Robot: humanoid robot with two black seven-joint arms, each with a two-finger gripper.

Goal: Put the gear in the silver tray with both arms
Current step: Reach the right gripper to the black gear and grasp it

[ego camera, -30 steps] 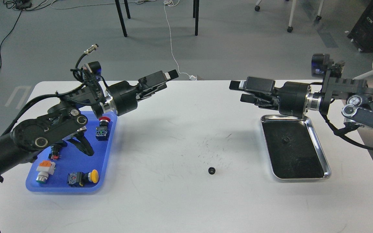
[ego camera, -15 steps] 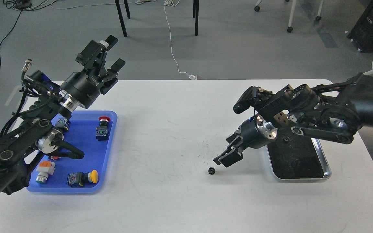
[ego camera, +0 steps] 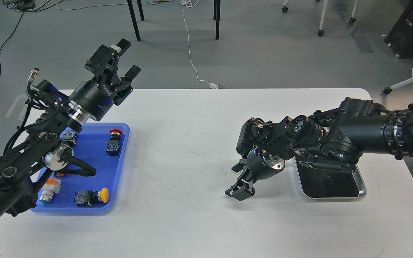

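Observation:
My right gripper (ego camera: 240, 192) is down at the table top in the middle, right where the small black gear lay; the gear is now hidden under or between its dark fingers, which I cannot tell apart. The silver tray (ego camera: 361, 186) lies just to the right, its far half covered by my right arm; only its dark floor and near rim show. My left gripper (ego camera: 127, 58) is held high above the table's back left corner, open and empty, fingers pointing up and away.
A blue plastic tray (ego camera: 120, 168) at the left holds several push-button switches, one red-capped (ego camera: 115, 133) and one yellow-capped (ego camera: 103, 195). My left forearm hangs over its left side. Chair legs and cables stand on the floor beyond the table.
My right arm has swung further down and left, bringing its gripper onto the spot of the gear, which is now hidden. My left gripper has stayed raised and open.

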